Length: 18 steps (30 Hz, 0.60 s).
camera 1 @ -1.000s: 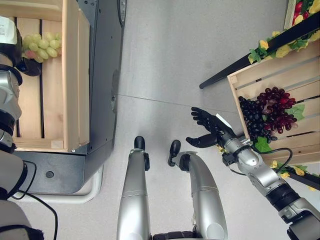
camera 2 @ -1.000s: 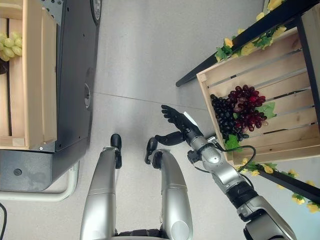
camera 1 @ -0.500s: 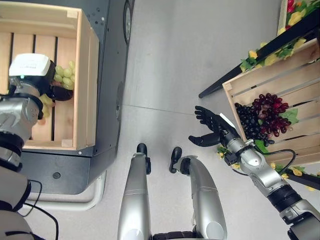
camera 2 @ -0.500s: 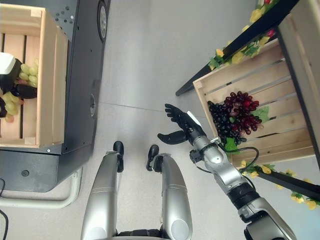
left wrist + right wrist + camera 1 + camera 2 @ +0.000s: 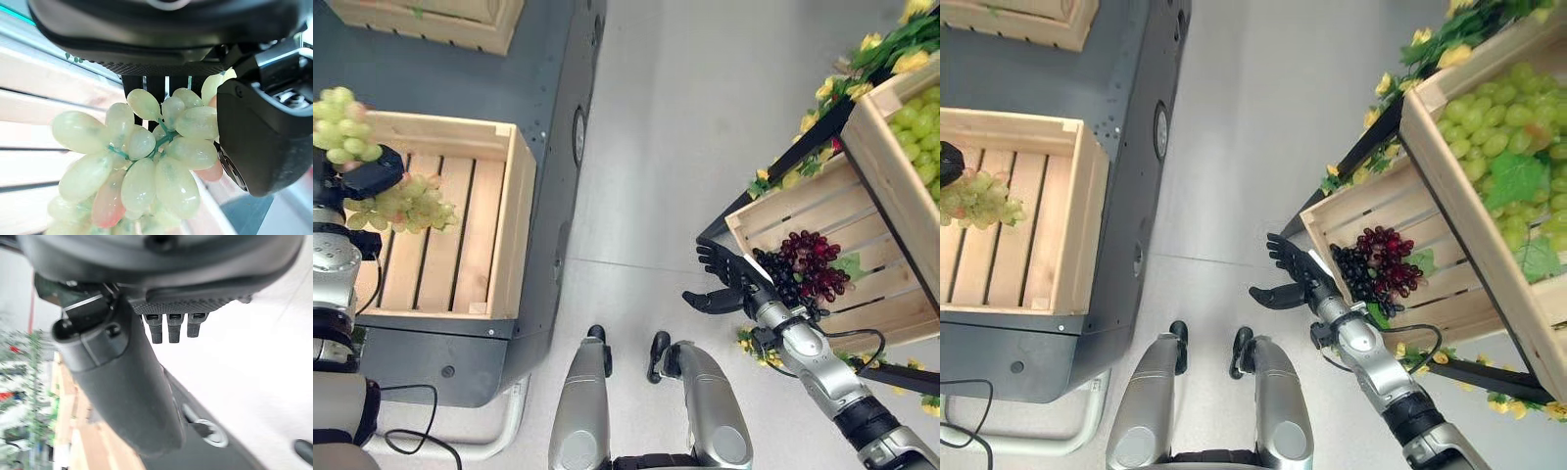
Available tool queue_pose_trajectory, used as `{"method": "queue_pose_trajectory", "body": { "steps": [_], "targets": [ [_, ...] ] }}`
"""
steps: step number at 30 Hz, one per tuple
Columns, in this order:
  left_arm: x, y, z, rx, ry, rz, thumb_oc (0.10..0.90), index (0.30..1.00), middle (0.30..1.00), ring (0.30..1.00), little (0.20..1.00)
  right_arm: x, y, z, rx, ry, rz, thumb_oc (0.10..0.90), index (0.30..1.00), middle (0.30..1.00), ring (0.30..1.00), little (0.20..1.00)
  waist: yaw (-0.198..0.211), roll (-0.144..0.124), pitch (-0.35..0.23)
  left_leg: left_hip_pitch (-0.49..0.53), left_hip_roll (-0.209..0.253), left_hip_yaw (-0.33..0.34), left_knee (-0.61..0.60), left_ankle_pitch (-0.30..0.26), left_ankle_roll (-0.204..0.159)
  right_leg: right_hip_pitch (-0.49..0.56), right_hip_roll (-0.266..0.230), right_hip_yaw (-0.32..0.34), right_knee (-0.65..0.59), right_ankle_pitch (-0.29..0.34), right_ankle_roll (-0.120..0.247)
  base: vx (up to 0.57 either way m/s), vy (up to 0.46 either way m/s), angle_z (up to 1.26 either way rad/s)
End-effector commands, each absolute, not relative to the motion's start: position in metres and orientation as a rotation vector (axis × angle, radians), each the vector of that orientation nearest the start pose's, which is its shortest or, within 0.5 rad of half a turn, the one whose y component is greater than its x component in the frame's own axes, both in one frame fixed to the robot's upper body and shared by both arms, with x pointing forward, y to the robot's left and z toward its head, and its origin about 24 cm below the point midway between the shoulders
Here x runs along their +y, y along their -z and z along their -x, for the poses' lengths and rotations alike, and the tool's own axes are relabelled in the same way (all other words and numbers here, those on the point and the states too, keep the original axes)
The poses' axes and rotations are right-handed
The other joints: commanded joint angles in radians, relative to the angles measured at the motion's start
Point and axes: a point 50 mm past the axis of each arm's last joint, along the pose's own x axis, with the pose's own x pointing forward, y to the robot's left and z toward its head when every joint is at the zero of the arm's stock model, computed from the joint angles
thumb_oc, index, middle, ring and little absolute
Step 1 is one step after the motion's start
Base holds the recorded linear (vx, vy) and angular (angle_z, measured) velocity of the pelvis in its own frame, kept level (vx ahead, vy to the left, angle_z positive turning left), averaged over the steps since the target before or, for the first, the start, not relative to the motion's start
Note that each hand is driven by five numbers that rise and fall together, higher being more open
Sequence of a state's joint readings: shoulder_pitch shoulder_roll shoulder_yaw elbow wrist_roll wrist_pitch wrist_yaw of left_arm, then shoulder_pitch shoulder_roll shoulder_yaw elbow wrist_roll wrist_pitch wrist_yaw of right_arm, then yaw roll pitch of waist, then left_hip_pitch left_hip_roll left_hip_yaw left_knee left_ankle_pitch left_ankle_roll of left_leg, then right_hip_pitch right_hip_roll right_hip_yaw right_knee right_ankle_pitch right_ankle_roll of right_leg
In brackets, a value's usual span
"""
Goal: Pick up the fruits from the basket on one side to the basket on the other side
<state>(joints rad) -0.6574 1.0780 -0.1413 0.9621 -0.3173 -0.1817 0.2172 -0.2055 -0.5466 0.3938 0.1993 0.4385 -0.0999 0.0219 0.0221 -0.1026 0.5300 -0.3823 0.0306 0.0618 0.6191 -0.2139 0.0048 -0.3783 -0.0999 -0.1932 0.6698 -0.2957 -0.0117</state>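
Observation:
A bunch of green grapes [image 5: 407, 206] hangs over the left wooden crate [image 5: 514, 235], and my left hand [image 5: 370, 178] is shut on it. More of the bunch [image 5: 340, 127] sticks up above the hand. Up close in the left wrist view the grapes [image 5: 146, 166] sit between the thumb [image 5: 264, 127] and the fingers, with the crate's slats behind. My right hand [image 5: 724, 282] hangs open with nothing in it, just left of the right crate [image 5: 773, 211] that holds dark red and black grapes [image 5: 805, 269].
The left crate stands on a dark platform [image 5: 553, 147], with another wooden crate [image 5: 440, 20] further back. A higher crate [image 5: 1449, 196] with green grapes [image 5: 1498, 127] sits above the right crate on a black rack [image 5: 803, 147] trimmed with yellow flowers and leaves. Grey floor lies between.
The camera has tilted, so the whole scene has shifted down in view. My left hand has closed on the green grapes and raised them above the crate's floor. The right hand has risen too, still open.

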Motion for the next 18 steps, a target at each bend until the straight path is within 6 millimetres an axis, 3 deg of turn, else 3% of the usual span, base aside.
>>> {"method": "queue_pose_trajectory", "body": {
  "steps": [1,8,13,18],
  "targets": [
    [0.418,-0.243,-0.289,-0.326,-0.722,-0.565,0.400,0.300,0.300,0.300,0.300,-0.183,-0.083,-0.283,-0.127,-0.287,0.159,0.800,0.900,0.900,0.900,0.900,-0.002,0.103,-0.104,0.128,-0.089,0.015,-0.133,-0.026,0.085,0.106,-0.029,0.017,-0.068,0.052,0.010,0.05,-0.031,0.01],
    [0.407,-0.243,-0.284,-0.432,-0.596,-0.509,0.400,0.300,0.300,0.300,0.300,-0.167,-0.074,-0.274,-0.120,-0.367,0.124,0.800,0.900,0.900,0.900,0.900,0.007,0.125,-0.192,0.253,-0.100,0.014,-0.272,0.015,0.074,0.210,-0.030,0.020,-0.201,0.127,0.053,0.04,-0.064,0.00],
    [0.393,-0.252,-0.283,-0.537,-0.475,-0.429,0.400,0.300,0.300,0.300,0.300,-0.160,-0.084,-0.272,-0.177,-0.416,0.117,0.800,0.900,0.900,0.900,0.900,0.023,0.135,-0.258,0.319,-0.105,-0.003,-0.373,0.050,0.065,0.279,-0.018,0.012,-0.316,0.172,0.065,0.03,-0.098,-0.01],
    [0.346,-0.254,-0.299,-0.627,-0.223,-0.280,0.400,0.300,0.300,0.300,0.300,-0.142,-0.112,-0.285,-0.234,-0.537,0.098,0.800,0.900,0.900,0.900,0.900,0.046,0.136,-0.355,0.379,-0.106,-0.050,-0.500,0.114,0.044,0.354,0.015,0.008,-0.471,0.210,0.054,0.00,-0.144,-0.02]
  ]
}}
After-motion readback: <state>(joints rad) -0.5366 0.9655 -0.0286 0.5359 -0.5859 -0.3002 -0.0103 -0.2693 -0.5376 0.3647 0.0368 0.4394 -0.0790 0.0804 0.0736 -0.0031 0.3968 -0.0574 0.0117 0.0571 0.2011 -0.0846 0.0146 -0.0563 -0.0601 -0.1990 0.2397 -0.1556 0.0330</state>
